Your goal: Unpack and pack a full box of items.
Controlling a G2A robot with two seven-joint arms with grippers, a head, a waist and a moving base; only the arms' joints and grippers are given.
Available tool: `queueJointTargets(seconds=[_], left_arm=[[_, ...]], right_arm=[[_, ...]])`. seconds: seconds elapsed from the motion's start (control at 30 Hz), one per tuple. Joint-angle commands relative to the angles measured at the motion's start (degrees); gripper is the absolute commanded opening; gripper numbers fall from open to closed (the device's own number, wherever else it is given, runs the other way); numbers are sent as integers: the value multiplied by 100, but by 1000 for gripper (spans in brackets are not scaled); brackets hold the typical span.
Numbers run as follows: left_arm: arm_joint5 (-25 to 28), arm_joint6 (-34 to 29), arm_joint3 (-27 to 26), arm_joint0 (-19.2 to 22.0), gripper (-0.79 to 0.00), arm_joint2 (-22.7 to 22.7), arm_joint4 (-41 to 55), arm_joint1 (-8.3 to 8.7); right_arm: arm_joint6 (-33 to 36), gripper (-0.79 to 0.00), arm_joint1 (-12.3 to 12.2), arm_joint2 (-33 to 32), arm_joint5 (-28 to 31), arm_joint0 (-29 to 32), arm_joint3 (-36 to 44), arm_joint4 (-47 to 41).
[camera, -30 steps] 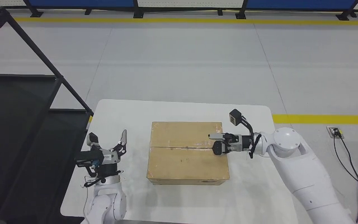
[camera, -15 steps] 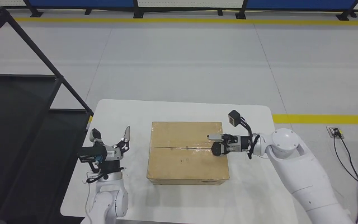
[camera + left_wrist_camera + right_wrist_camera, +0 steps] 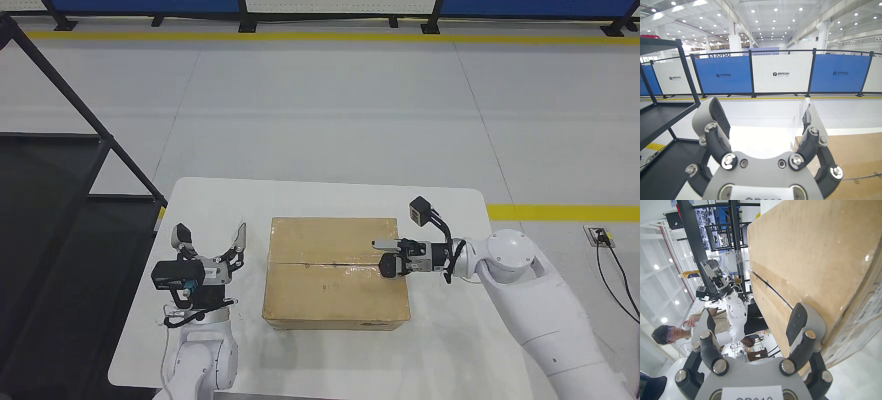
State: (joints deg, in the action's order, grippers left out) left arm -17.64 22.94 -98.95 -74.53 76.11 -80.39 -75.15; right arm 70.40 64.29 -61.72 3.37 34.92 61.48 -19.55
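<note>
Contents of box (image 3: 337,272) hidden: flaps shut, tape over the seam. Top view: side walls mostly out of sight, w/ only a thin strip of the near wall showing. A bit of the box's right-hand top edge is covered by right tool (image 3: 382,256); can't tell if either finger touches cardboard. Also top view: desk (image 3: 330,195) runs off frame bottom, and part of its lower-left area is covered by left tool (image 3: 210,236) & arm. The black rack (image 3: 50,250) is cut by the left edge of frame. Wrist views: box cropped in both. Print on box side is blurred & cut off, and the marks on the box top are too small to read.
</note>
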Motion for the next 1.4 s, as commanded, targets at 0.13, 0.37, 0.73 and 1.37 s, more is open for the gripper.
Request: queueJointTargets(seconds=[0.13, 0.37, 0.73, 1.37], left_arm=[[20, -117, -170, -30, 0, -46, -145, -25], [115, -457, -333, -15, 0, -69, -418, -39], [277, -836, -636, -30, 0, -166, -1049, -54], [658, -1480, -550, 364, 0, -639, -2000, -128]], right_arm=[[-1, 0, 2, 18, 14, -17, -27, -10], [-12, 0, 0, 29, 26, -28, -37, -11], [-17, 0, -11, 31, 23, -17, -2, -3], [-37, 0, -39, 8, -25, 13, 118, 6]])
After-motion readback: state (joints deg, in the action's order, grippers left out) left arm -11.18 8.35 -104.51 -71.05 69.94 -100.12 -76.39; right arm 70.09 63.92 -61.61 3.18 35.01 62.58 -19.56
